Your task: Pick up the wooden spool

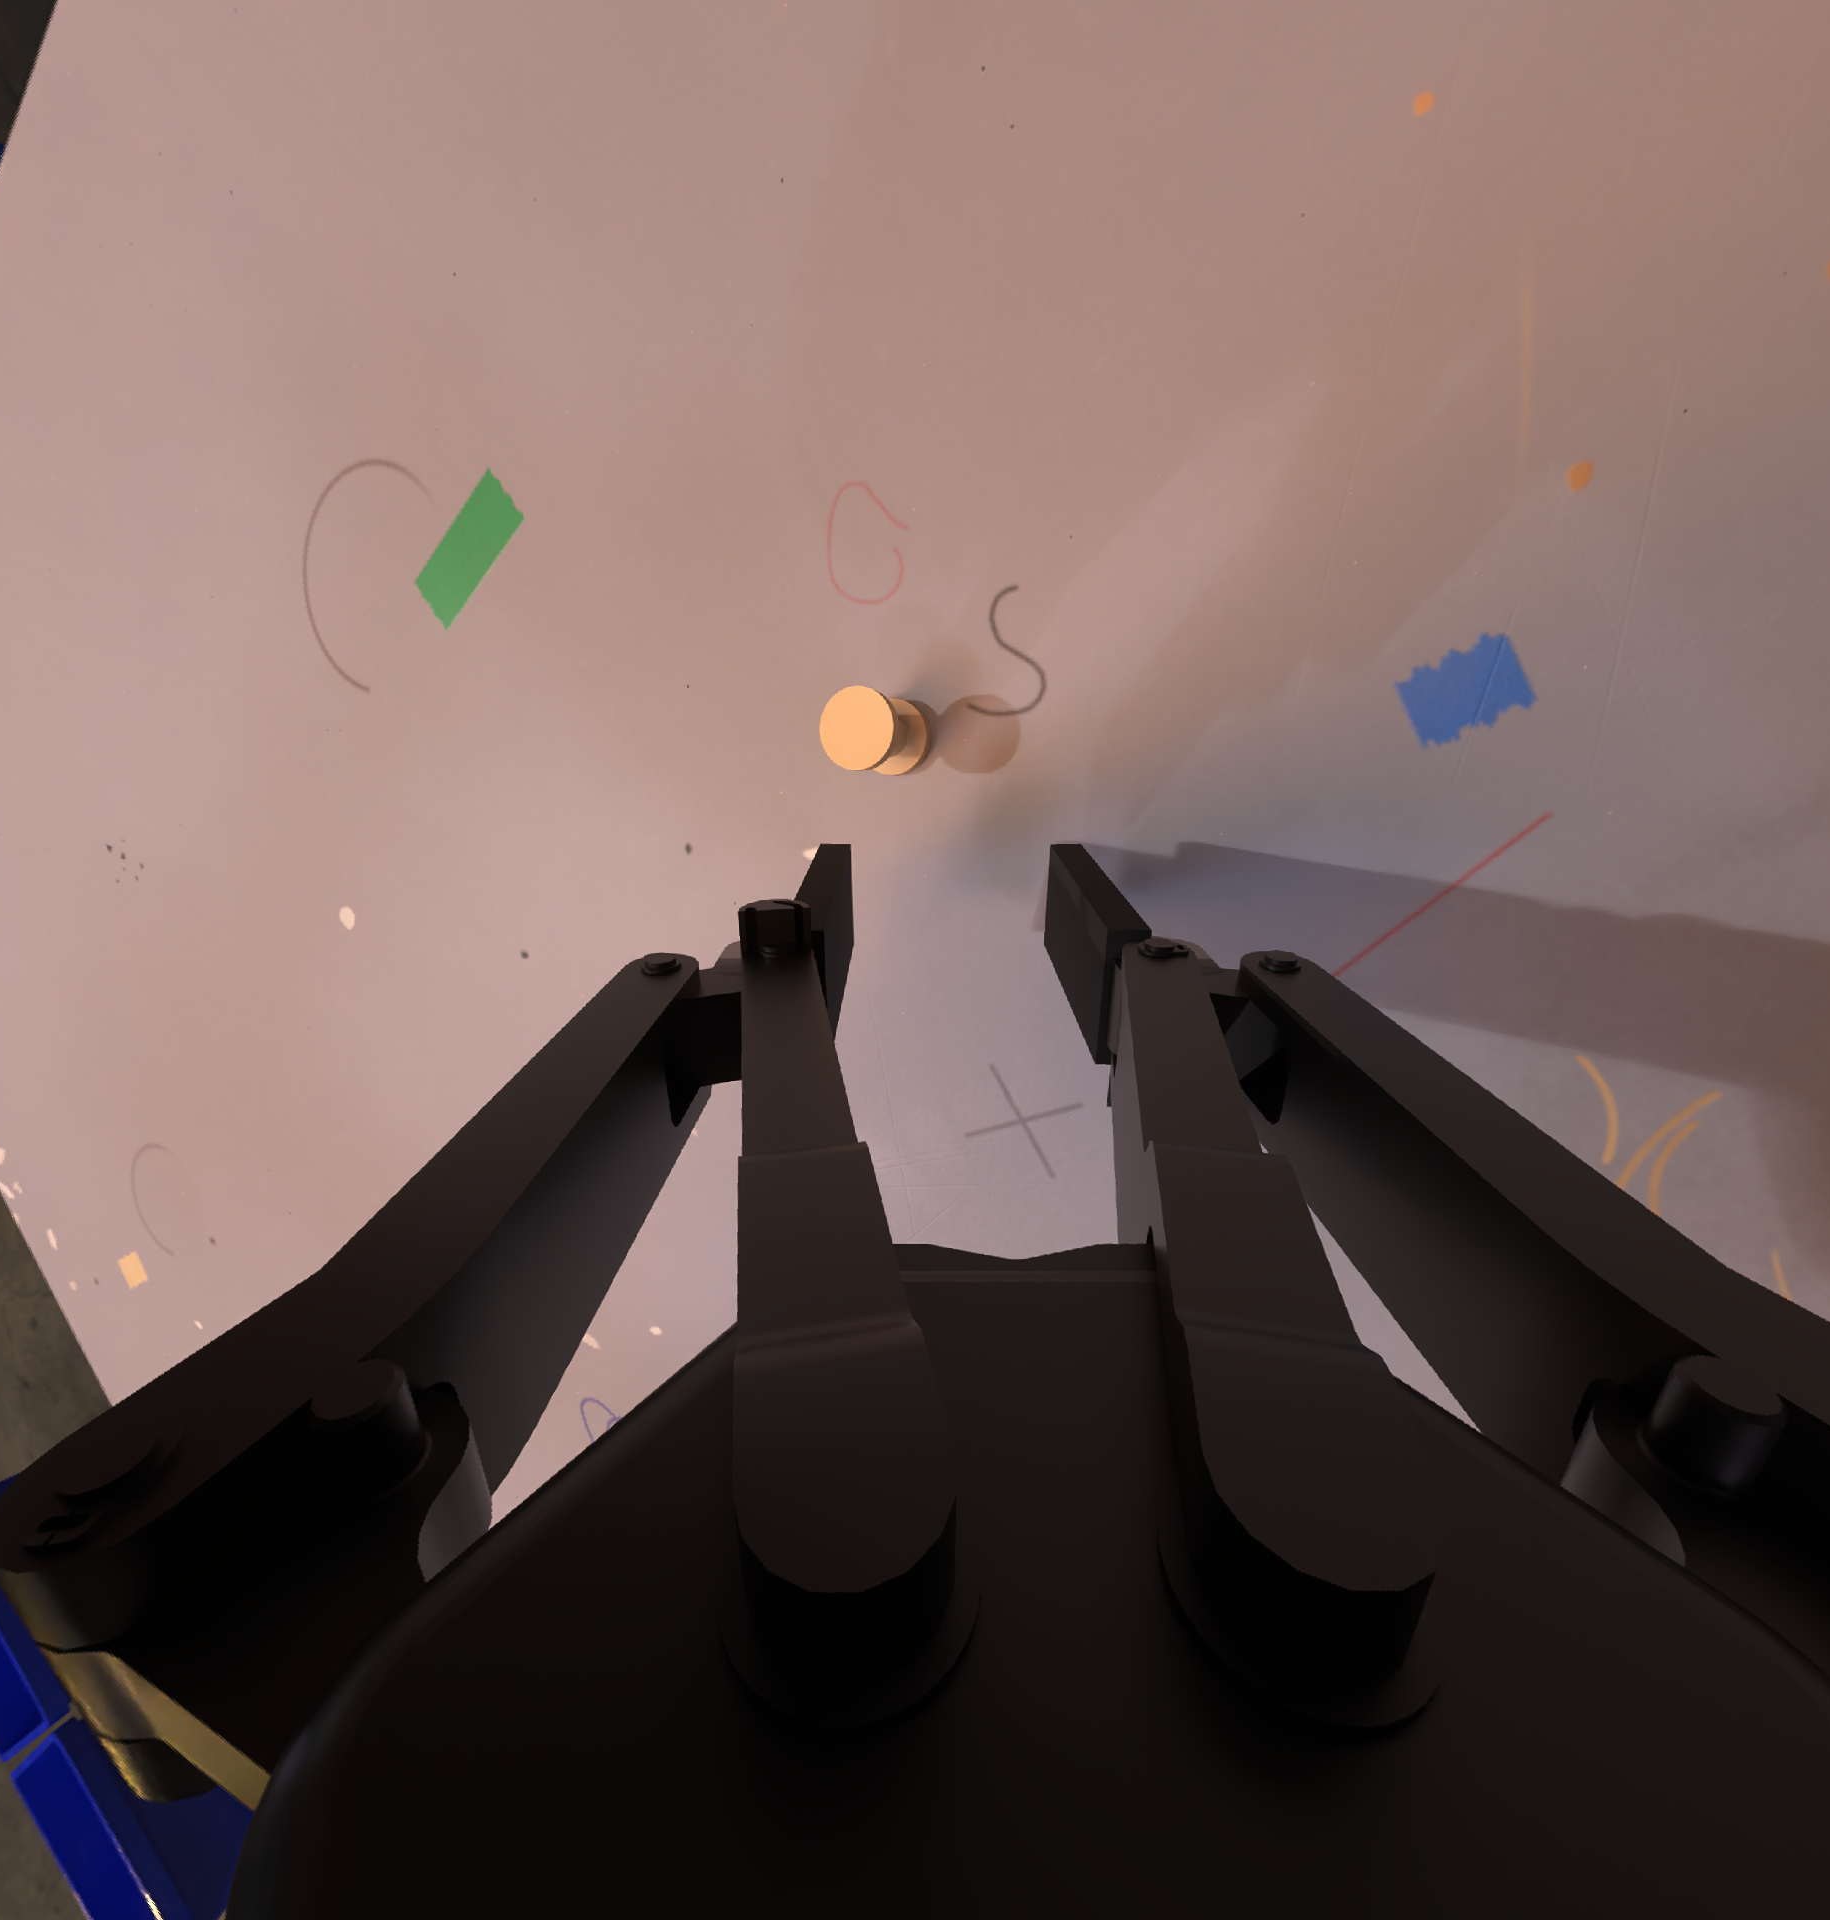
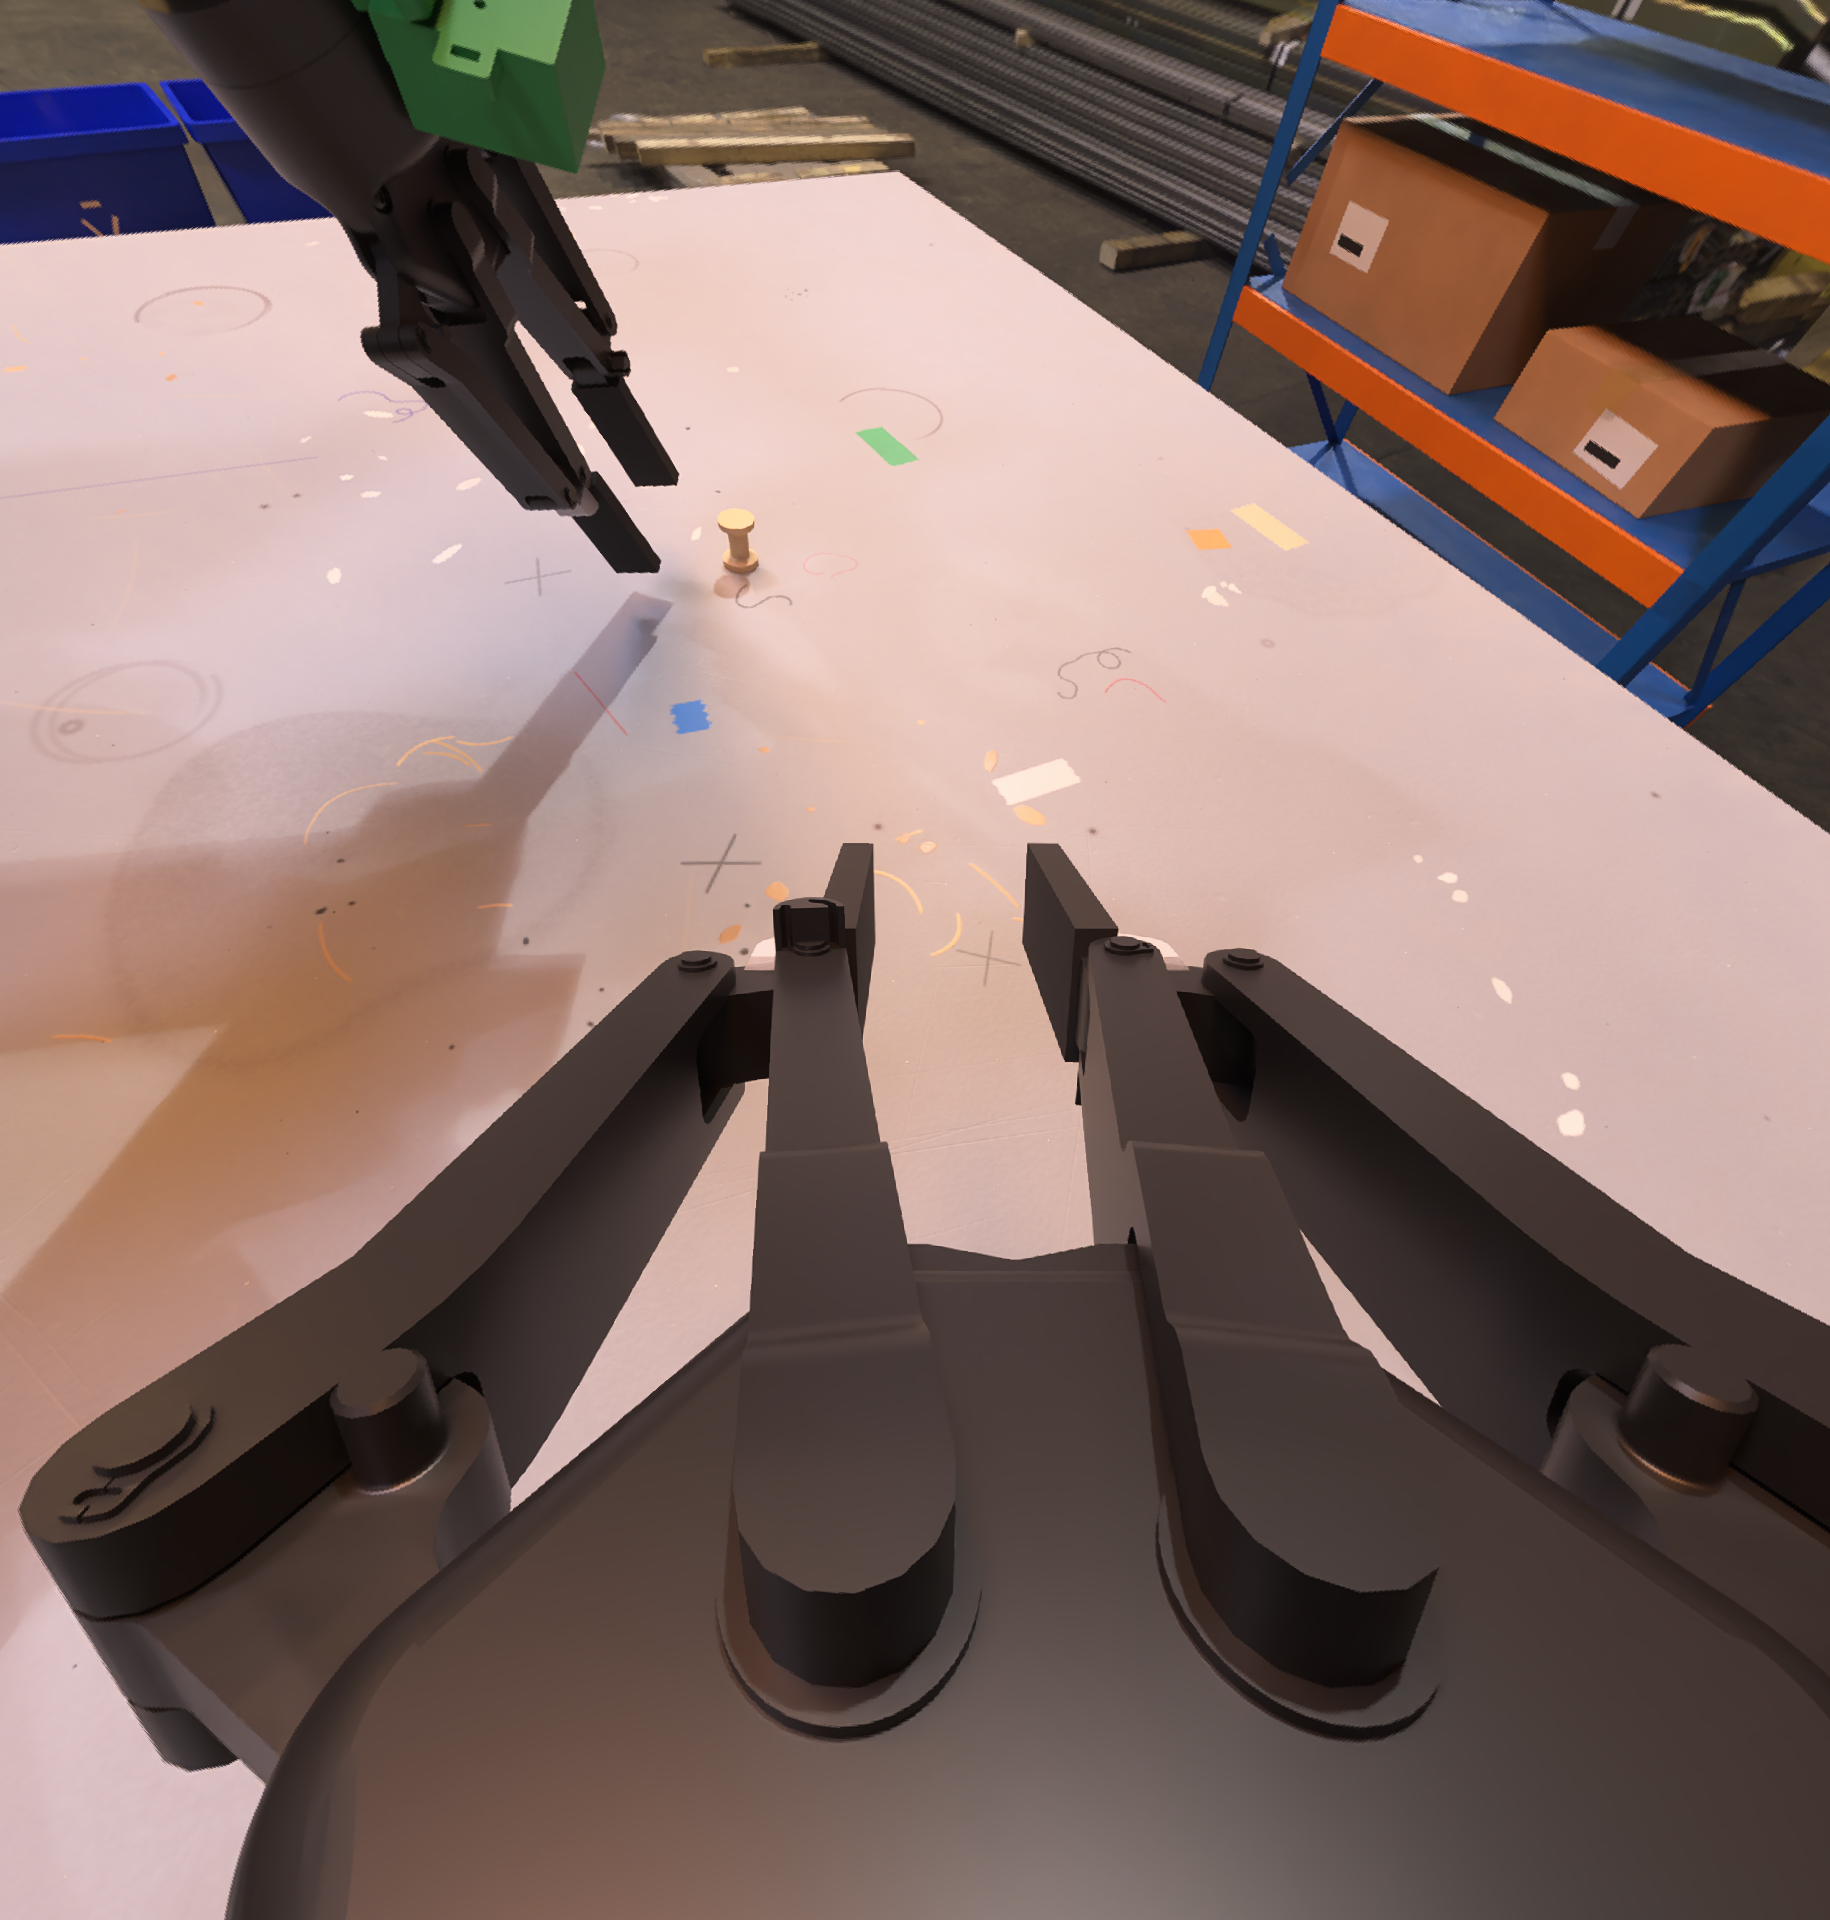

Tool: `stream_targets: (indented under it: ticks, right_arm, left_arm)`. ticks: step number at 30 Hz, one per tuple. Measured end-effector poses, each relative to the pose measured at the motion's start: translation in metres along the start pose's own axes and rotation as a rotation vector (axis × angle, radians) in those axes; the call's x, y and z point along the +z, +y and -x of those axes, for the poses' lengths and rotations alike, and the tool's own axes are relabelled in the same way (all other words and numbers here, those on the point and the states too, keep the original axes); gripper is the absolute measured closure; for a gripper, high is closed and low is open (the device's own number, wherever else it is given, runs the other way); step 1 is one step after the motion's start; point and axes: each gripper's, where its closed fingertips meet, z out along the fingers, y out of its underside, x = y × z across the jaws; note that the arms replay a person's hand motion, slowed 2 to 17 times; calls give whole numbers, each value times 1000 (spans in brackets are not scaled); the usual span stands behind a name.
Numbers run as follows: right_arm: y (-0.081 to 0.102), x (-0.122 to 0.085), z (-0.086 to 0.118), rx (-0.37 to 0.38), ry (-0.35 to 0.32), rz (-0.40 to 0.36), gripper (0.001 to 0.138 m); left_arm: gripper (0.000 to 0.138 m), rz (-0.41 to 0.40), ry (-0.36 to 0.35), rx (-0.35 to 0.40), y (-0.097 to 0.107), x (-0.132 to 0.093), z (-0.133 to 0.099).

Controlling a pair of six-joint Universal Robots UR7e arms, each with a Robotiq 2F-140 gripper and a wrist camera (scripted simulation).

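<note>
The wooden spool is small and light tan, and it stands upright on the pale table. In the left wrist view I see its round top from above, just ahead of my left gripper, which is open and empty above the table. In the right wrist view the spool stands far ahead, with the left gripper hovering just to its left, jaws apart. My right gripper is open and empty, low over the near part of the table, far from the spool.
Flat tape patches and pen marks dot the table: green, blue, white. A blue and orange shelf rack with cardboard boxes stands right of the table. Blue bins stand beyond the far left edge.
</note>
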Motion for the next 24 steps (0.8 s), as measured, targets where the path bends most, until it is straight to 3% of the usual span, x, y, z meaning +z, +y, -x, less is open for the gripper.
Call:
stream_targets:
  ticks: [24]
  right_arm:
    - [1,0,-1,-1,2,7,100]
  left_arm:
    - [89,-38,53,-30,-7,1,-7]
